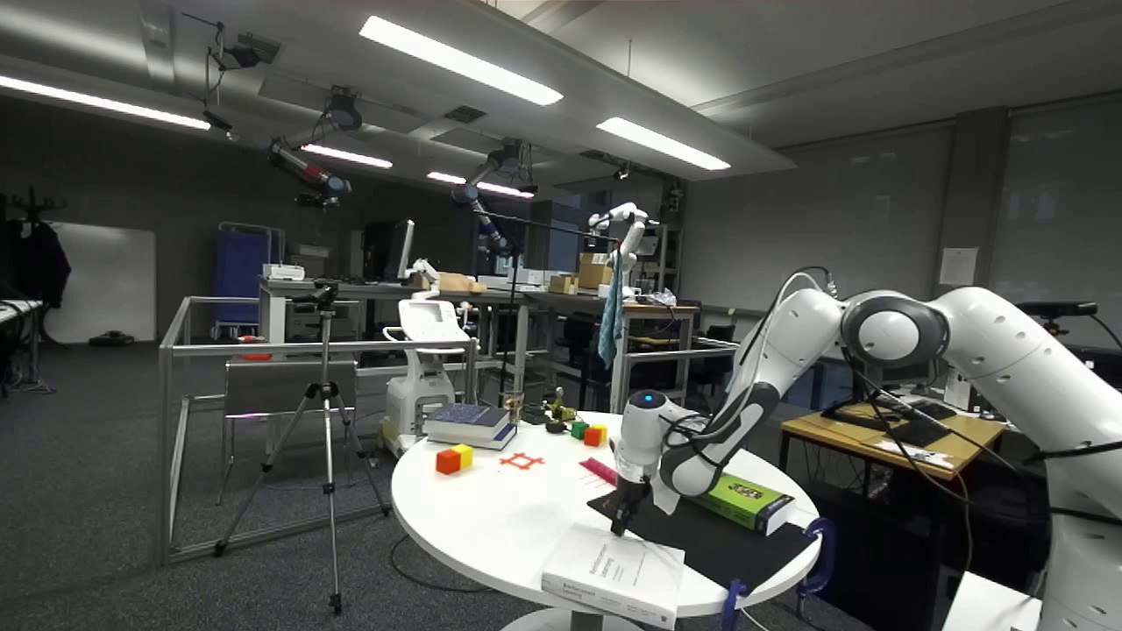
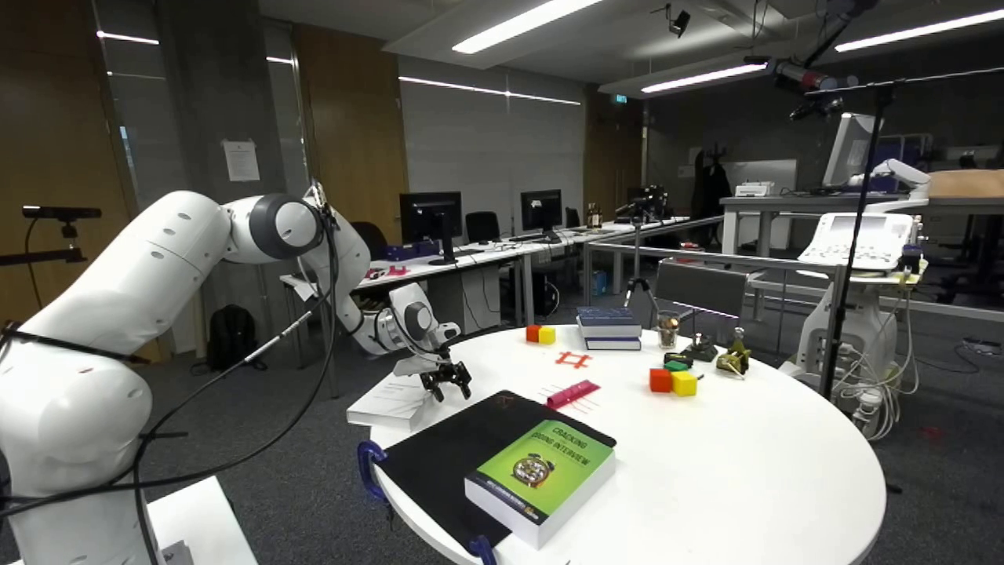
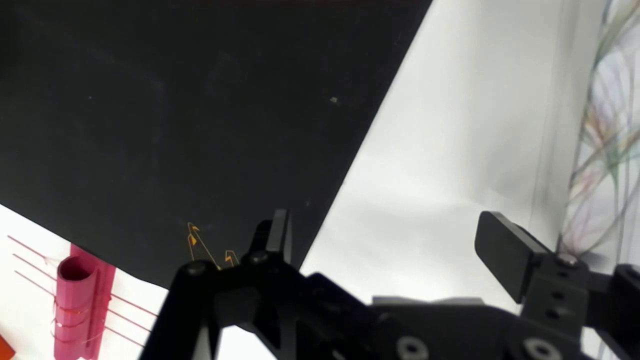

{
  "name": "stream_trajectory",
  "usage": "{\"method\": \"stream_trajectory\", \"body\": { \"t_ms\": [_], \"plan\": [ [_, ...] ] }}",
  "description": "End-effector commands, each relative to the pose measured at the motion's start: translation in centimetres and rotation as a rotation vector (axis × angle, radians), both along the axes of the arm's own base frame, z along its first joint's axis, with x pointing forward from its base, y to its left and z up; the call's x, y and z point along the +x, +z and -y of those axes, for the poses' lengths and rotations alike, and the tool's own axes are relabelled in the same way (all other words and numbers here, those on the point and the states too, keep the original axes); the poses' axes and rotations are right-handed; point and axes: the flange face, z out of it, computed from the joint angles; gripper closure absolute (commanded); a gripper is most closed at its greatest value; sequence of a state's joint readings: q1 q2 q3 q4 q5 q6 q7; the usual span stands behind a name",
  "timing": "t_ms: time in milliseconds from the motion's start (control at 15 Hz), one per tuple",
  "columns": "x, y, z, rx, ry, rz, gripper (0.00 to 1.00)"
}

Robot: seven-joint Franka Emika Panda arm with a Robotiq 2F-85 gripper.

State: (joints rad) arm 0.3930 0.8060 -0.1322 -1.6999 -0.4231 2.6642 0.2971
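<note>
While pointing down just beside the white book, carries the gripper with fingers spread wide apart and nothing caught between them. Straddles, in the wrist view, the border of black mat and white table, with one finger above the mat and the opposite one close to the book's edge (whether touching, impossible to tell). Has that book lying flat at the table's rim, slightly overhanging in both exterior views, probably for lack of room beside the mat. Shows the mat apparently pinned at the edge by blue clamps, most likely against slipping. Adds weight there too with the green book, cover up, resting partly on the mat and partly on the table, perhaps simply put down wherever convenient. Includes, beyond the mat, a pink tube, plus a red block and a yellow block set close together, as if grouped on purpose.
</note>
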Motion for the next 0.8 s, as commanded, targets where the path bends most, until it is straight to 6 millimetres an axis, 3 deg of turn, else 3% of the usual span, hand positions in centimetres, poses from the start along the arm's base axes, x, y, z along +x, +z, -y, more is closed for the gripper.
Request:
{"method": "stream_trajectory", "body": {
  "t_ms": [0,733],
  "plan": [
    [0.4,0.5,-1.0,-0.025,0.017,-0.008,0.00],
    [-0.2,0.4,-2.7,-0.043,0.044,-0.005,0.00]
  ]
}}
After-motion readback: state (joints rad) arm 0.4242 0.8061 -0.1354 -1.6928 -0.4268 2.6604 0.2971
